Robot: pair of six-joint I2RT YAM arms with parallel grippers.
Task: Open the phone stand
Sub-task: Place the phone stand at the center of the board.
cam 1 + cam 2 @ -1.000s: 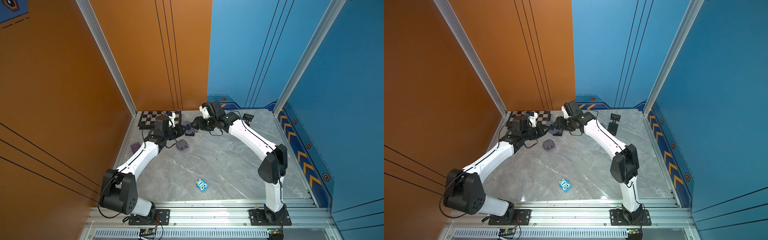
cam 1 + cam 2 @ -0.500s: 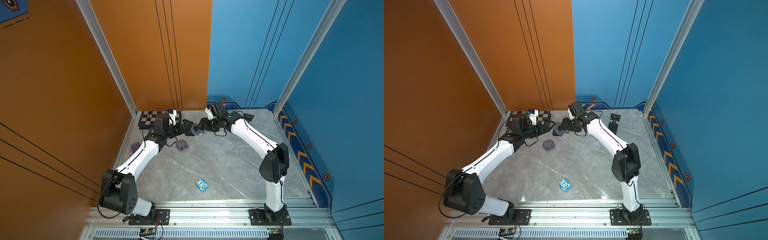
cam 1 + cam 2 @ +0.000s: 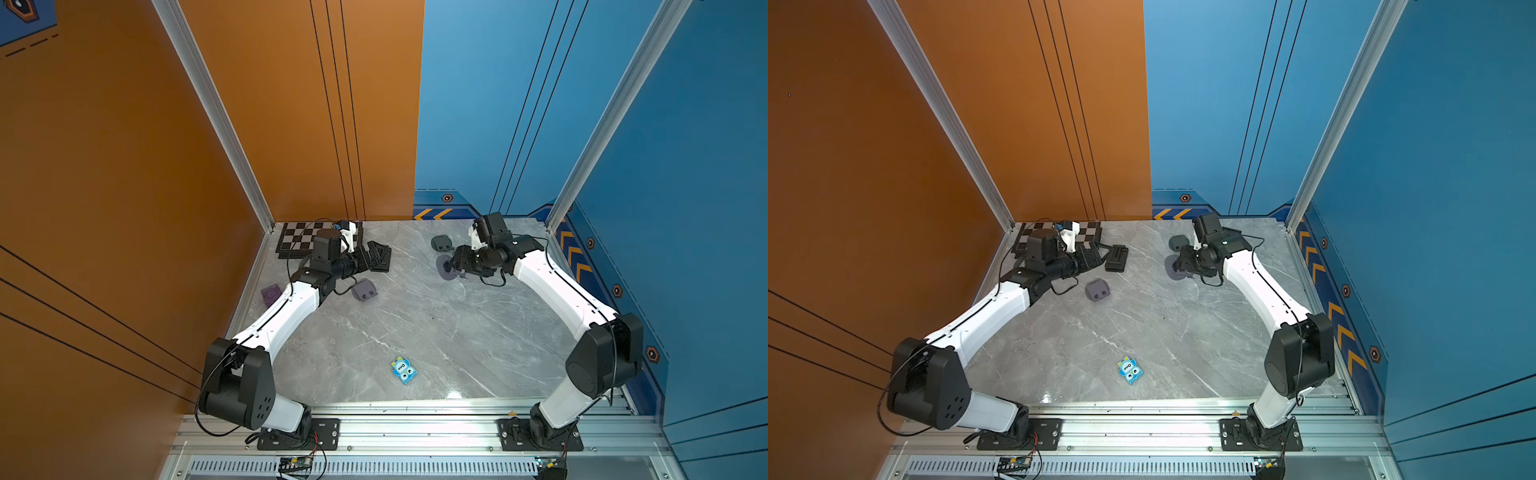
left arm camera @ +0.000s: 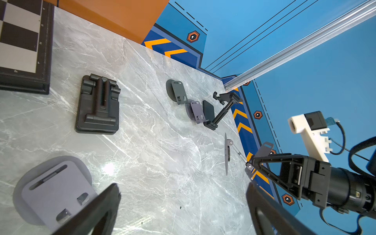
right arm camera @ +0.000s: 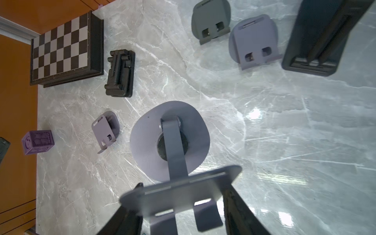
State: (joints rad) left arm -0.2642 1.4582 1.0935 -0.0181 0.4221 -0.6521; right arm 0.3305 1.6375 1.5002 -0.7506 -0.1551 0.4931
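R end effector (image 5: 181,203): jaws part-closed on the plate of a grey-lilac metal folding phone stand (image 5: 175,150). Stand looks unfolded, round base swung out on its hinged arm, well apart from black-and-white chessboard (image 3: 305,239). Prob. next: bring base flat onto marble tabletop (image 3: 415,324), release slowly. R arm reaches fwd, elbow bent, wrist low. L end effector (image 4: 182,195) wide open, empty, near chessboard; L arm stretched low.

- Bright, even overhead light in both top views; only faint, soft shadows.
- White glare on the marble tabletop (image 3: 457,392) toward 6 o'clock.
- Blurred close to the lens in the wrist views: phone stand (image 5: 183,193), left gripper (image 4: 182,185).
- Bowed straight lines at wrist-view edges.
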